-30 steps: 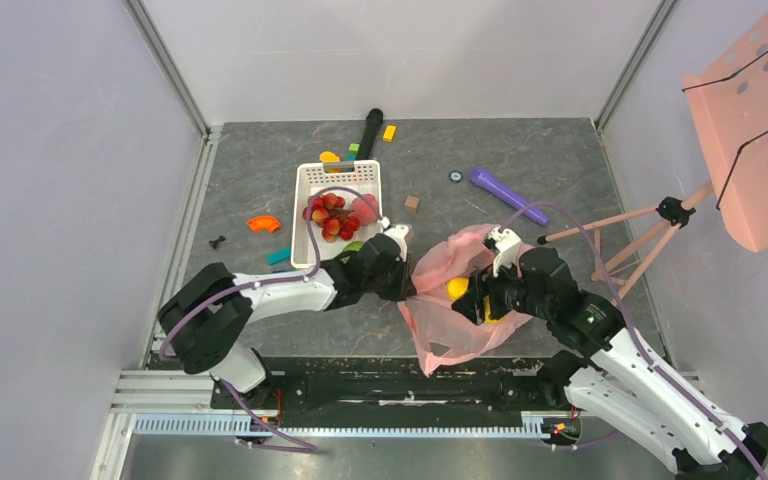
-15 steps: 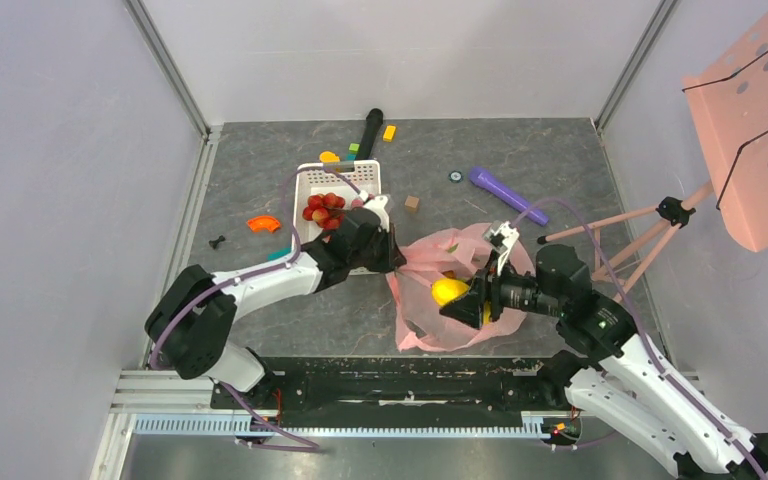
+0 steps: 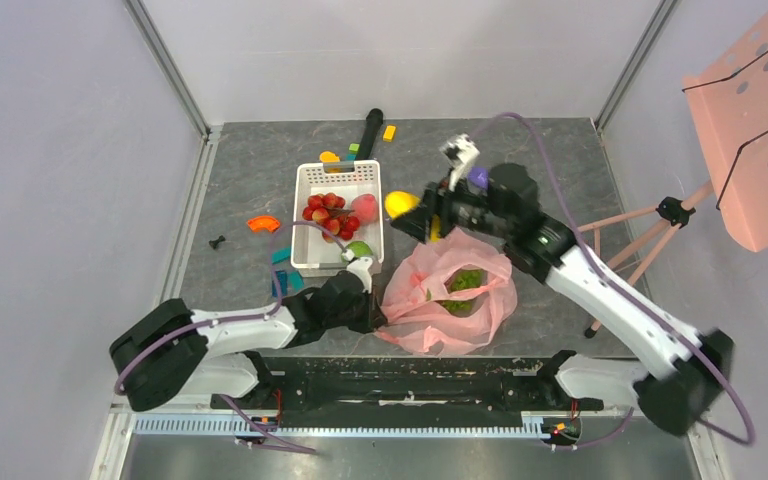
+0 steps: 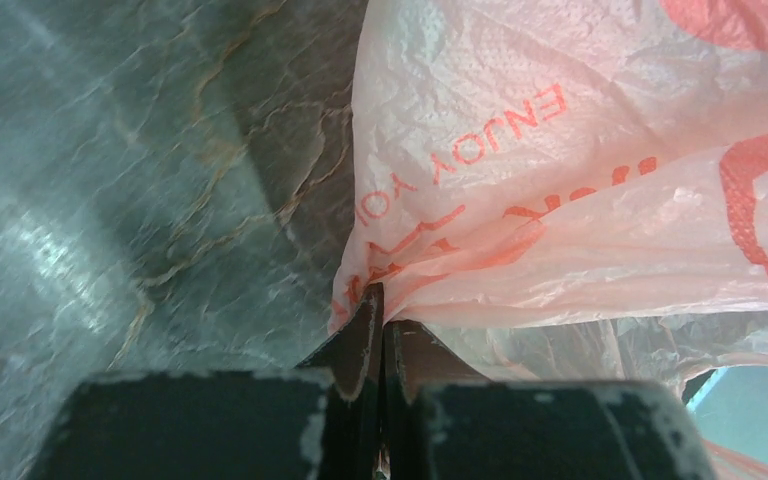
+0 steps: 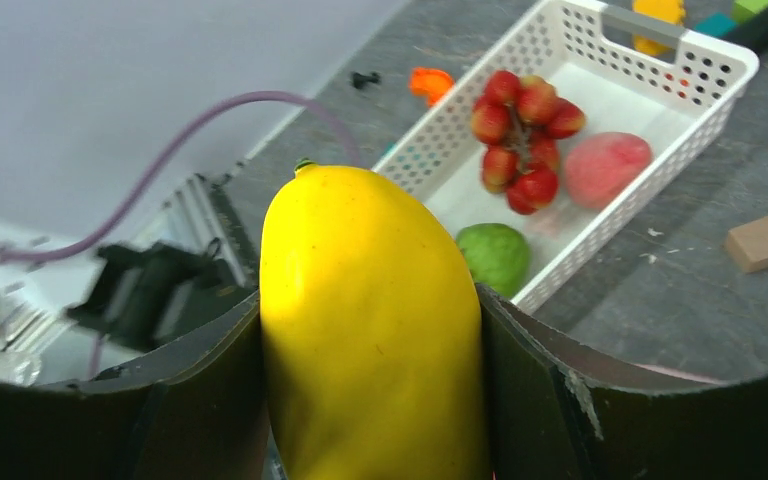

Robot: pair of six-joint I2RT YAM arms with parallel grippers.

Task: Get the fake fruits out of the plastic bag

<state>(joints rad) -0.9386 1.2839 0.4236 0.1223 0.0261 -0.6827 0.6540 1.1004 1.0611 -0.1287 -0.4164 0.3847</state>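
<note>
Two robot hands are shown near a white basket [image 3: 300,222] on the grey tabletop [image 3: 250,150]. Just right of the basket, a yellow fruit [image 5: 370,330] is clamped in the right hand [image 5: 372,410]. Red berries [image 5: 520,130], a pink peach [image 5: 608,168] and a green apple [image 5: 493,255] are seen inside the basket. The pink plastic bag [image 3: 415,305] is spread nearer than the basket and to its right, its edge pinched by the left hand [image 4: 380,330], whose fingers are pressed together.

Surface: dark grey marbled tabletop [image 3: 250,170]. On it: white perforated plastic basket [image 3: 340,173]; crinkly translucent pink plastic bag [image 3: 410,290] right-front of basket; orange curved block [image 3: 263,223] left; black cylinder [image 3: 370,128] behind.
</note>
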